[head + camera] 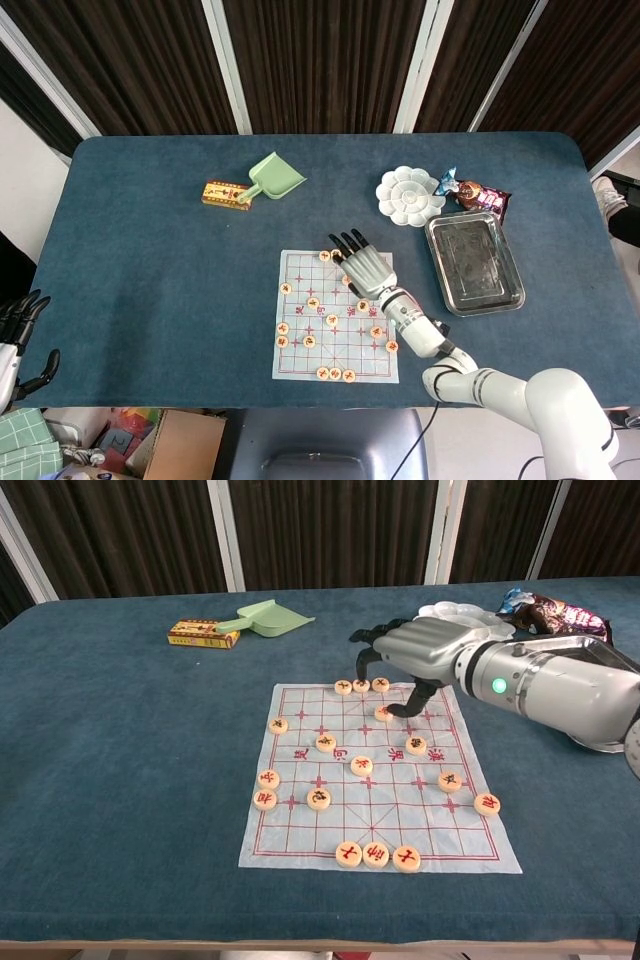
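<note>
Dark curtains are hanging behind the blue table (150, 260), and near its middle a paper game board (375, 780) is lying flat; take that board as your landmark.

Your right hand (415, 658) is hovering over the board's far right part, palm down, fingers (362, 656) curled downward and apart, holding nothing. Its thumb tip is sitting just beside a round wooden piece (384, 712) on the board; whether it is touching that piece is not clear. Three more pieces (361, 686) are lying in a row along the board's far edge, under the fingertips.

Other pieces are lying scattered across the board, with three in a row (376, 855) at its near edge.

Beyond the board's far right corner, a white flower-shaped dish (410, 196), a snack packet (478, 193) and a metal tray (473, 262) are sitting. Beyond its far left corner, a green scoop (274, 178) is lying against a small yellow box (226, 193).

Your left hand (20, 335) is hanging off the table's edge, well away from the board, fingers spread and empty.
</note>
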You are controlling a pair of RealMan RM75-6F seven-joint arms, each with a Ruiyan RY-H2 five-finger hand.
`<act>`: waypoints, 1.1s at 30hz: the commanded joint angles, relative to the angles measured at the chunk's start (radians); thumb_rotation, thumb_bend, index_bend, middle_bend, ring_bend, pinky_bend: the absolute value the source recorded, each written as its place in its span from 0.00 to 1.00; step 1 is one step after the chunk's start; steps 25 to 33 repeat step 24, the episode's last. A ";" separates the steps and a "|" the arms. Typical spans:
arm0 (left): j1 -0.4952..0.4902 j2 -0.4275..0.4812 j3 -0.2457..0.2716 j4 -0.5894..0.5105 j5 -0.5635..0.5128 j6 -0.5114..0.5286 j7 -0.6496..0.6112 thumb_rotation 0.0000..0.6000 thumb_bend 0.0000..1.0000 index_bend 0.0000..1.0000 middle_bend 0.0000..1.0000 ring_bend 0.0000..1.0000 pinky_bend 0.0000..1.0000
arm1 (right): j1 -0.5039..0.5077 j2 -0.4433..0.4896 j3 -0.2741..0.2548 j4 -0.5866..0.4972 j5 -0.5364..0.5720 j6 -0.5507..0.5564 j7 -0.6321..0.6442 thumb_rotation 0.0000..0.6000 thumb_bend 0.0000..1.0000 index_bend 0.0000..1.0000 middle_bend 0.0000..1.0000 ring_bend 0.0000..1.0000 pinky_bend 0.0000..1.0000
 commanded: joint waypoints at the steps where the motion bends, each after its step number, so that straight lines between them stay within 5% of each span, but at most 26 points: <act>1: -0.001 0.001 0.002 -0.001 0.004 0.001 -0.002 1.00 0.46 0.00 0.00 0.00 0.03 | -0.052 0.099 -0.015 -0.132 -0.045 0.089 0.021 1.00 0.48 0.35 0.02 0.00 0.00; 6: 0.008 0.002 0.005 -0.003 0.016 0.022 0.001 1.00 0.46 0.00 0.00 0.00 0.03 | -0.193 0.332 -0.073 -0.449 -0.131 0.290 0.034 1.00 0.48 0.23 0.00 0.00 0.00; 10: 0.023 -0.001 0.000 -0.010 0.014 0.052 0.027 1.00 0.46 0.00 0.00 0.00 0.03 | -0.423 0.609 -0.193 -0.793 -0.187 0.544 0.026 1.00 0.42 0.03 0.00 0.00 0.00; 12: 0.029 -0.004 -0.001 -0.015 0.017 0.066 0.044 1.00 0.46 0.00 0.00 0.00 0.03 | -0.539 0.687 -0.261 -0.862 -0.213 0.666 0.021 1.00 0.37 0.00 0.00 0.00 0.00; 15: 0.031 -0.006 0.007 -0.018 0.056 0.090 0.044 1.00 0.46 0.00 0.00 0.00 0.03 | -0.729 0.691 -0.328 -0.806 -0.235 0.869 0.130 1.00 0.37 0.00 0.00 0.00 0.00; 18: 0.035 -0.011 0.014 -0.017 0.078 0.105 0.055 1.00 0.46 0.00 0.00 0.00 0.03 | -0.817 0.637 -0.322 -0.689 -0.215 0.953 0.214 1.00 0.37 0.00 0.00 0.00 0.00; 33: 0.034 -0.023 0.021 -0.036 0.091 0.096 0.112 1.00 0.46 0.00 0.00 0.00 0.03 | -0.846 0.636 -0.286 -0.622 -0.258 0.979 0.303 1.00 0.36 0.00 0.00 0.00 0.00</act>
